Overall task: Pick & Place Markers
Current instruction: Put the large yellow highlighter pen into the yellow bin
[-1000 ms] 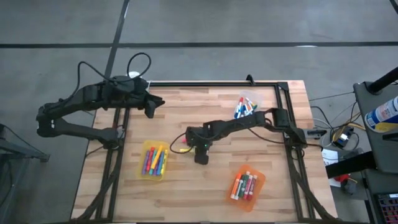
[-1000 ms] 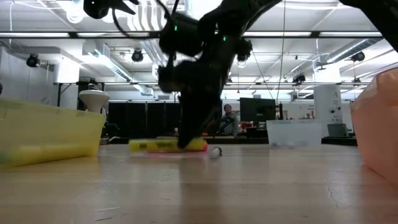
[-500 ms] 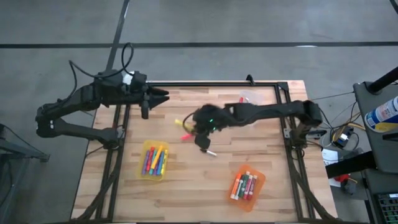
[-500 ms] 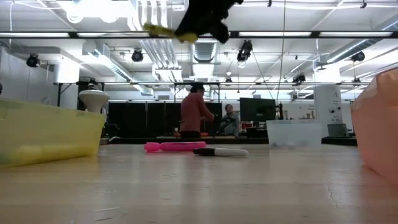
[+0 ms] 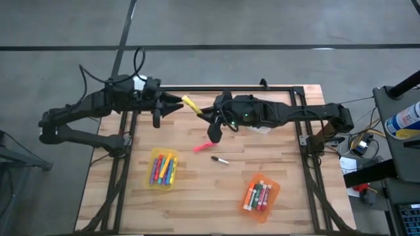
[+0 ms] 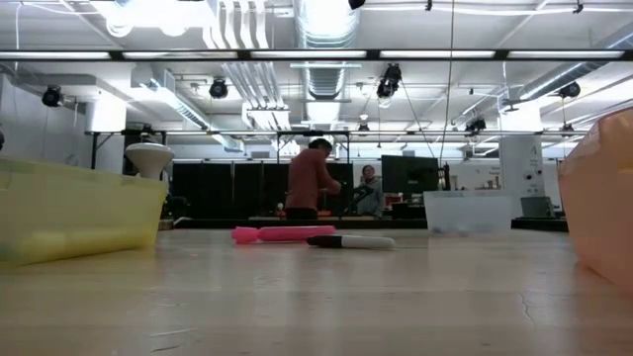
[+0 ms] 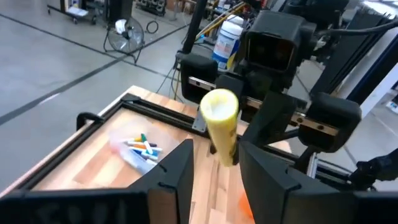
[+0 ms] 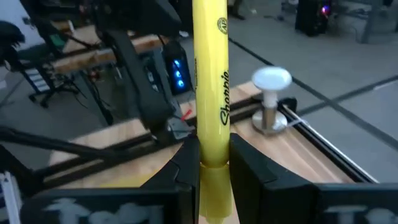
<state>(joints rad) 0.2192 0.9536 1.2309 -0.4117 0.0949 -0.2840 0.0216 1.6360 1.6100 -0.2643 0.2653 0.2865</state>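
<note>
My right gripper is high above the table's far middle, shut on a yellow marker. The marker's free end faces my left gripper, which is open and level. In the left wrist view that end shows in the gap between the left fingers; I see no touch. A pink marker and a black-and-white marker lie flat on the table. Neither gripper shows in the low view. My right gripper pinches the yellow marker near one end between its two fingers. The fingers come about level from the table's right. The marker sticks out at a slant to them, lifted clear, its long free part reaching toward the left gripper.
A yellow bin with several markers sits near left. An orange bin with several markers sits near right. A clear bin holding markers stands at the far right, under the right arm. A black frame rail runs along the far edge.
My right gripper has risen from the table with the yellow marker, gone toward the far edge and the left gripper, and tipped from pointing down to about level. The pink and black-and-white markers stay on the table. My left gripper has tipped up and rolled at its place.
</note>
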